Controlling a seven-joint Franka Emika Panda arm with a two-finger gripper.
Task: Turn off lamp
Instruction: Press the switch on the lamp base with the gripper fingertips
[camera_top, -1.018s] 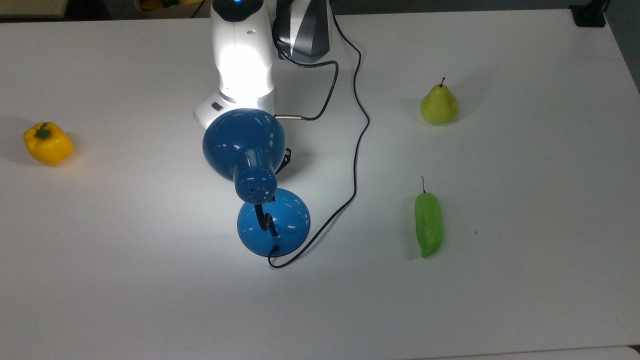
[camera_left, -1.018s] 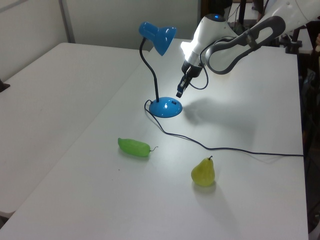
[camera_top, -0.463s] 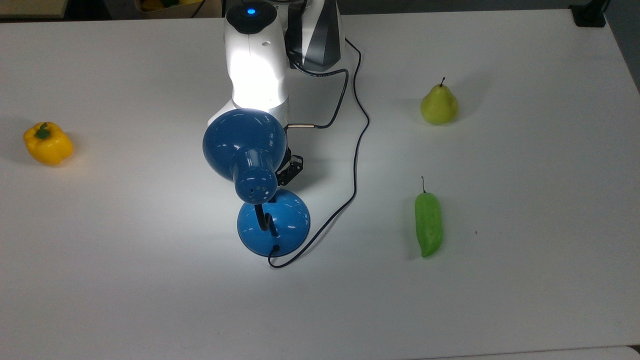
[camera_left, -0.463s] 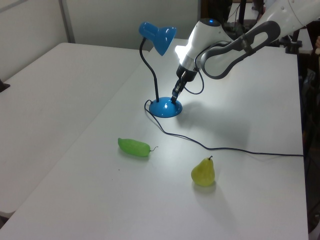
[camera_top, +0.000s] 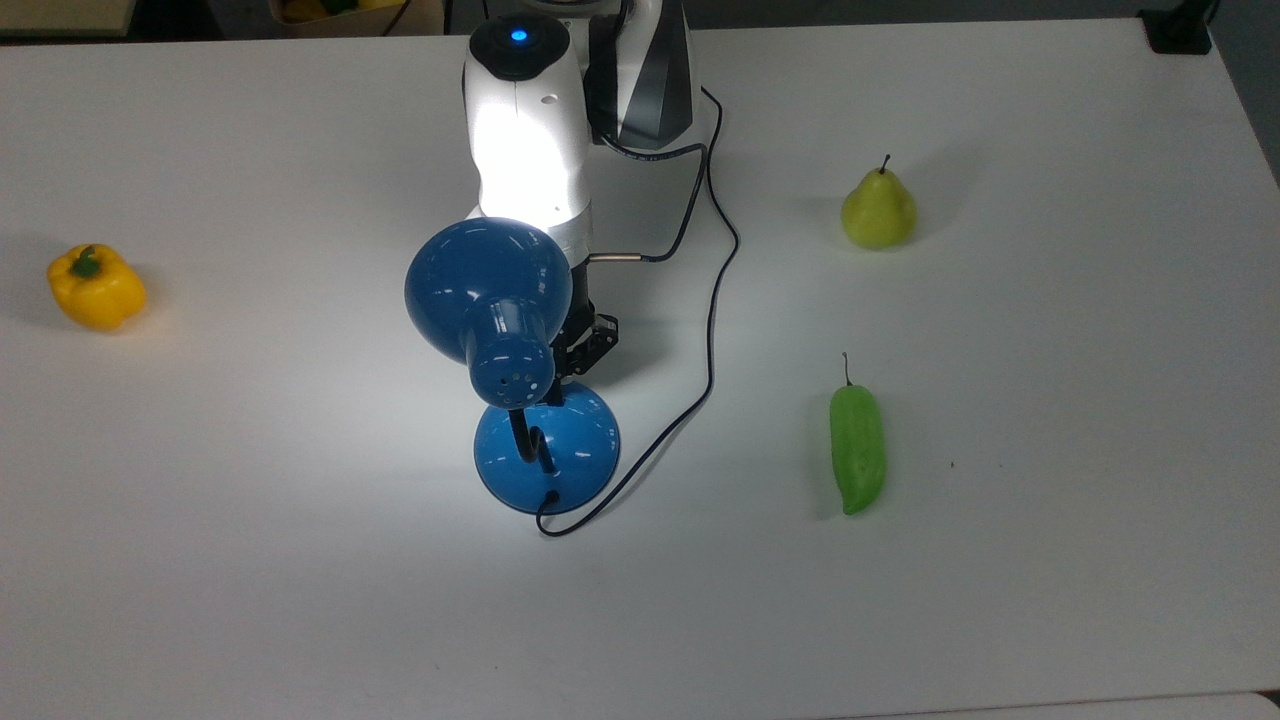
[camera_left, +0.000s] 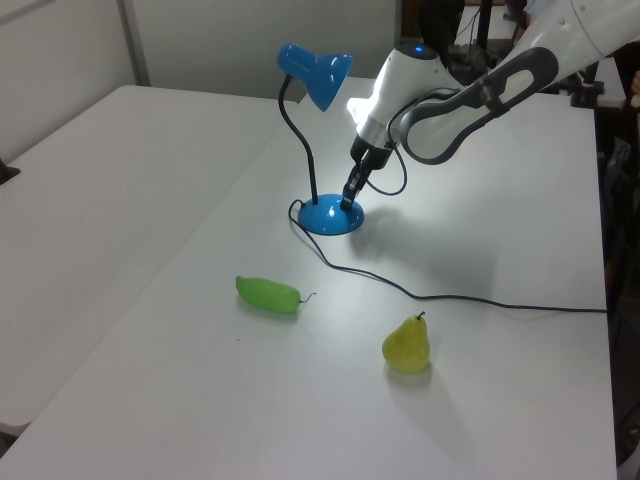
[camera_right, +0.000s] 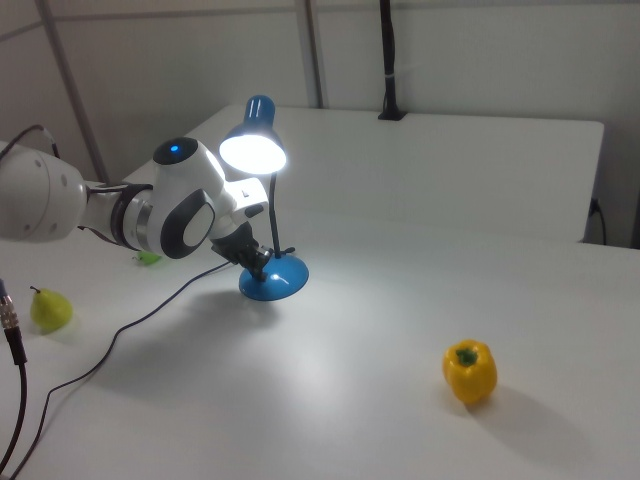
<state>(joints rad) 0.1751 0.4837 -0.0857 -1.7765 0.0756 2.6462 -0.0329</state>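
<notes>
Pressing its tip down onto the lamp's (camera_top: 490, 300) round base, the end effector (camera_left: 347, 199) stood tilted under the lit shade; its fingers were shut. The lamp stood near the desk's (camera_top: 1050, 560) middle, its cord (camera_top: 715, 300) trailing off. A pear (camera_top: 878, 210), a green pepper (camera_top: 857, 447) and a yellow pepper (camera_top: 96, 288) lay well apart.

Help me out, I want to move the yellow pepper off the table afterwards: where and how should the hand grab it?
Grip the yellow pepper across its blocky body, coming straight down from above. It sits upright with its green stem on top and stands alone on the table, so both flanks look free for the fingers.
</notes>
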